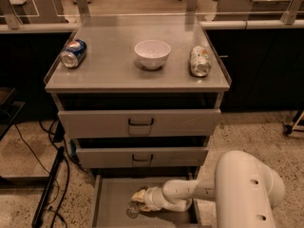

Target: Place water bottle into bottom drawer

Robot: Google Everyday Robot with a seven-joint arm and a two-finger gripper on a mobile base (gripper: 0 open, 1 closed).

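The bottom drawer (111, 194) is pulled open below the two upper drawers, showing a flat grey floor. My white arm reaches into it from the right. My gripper (139, 199) is low inside the drawer, at the water bottle (132, 209), a small clear bottle whose end points toward the drawer's front. The bottle lies at or just above the drawer floor, partly hidden by the gripper.
On the cabinet top sit a blue Pepsi can (73, 53) at left, a white bowl (152, 53) in the middle and a silver-green can (199, 61) at right. Both upper drawers (140, 122) stand slightly open. Black cables (50, 184) lie on the floor at left.
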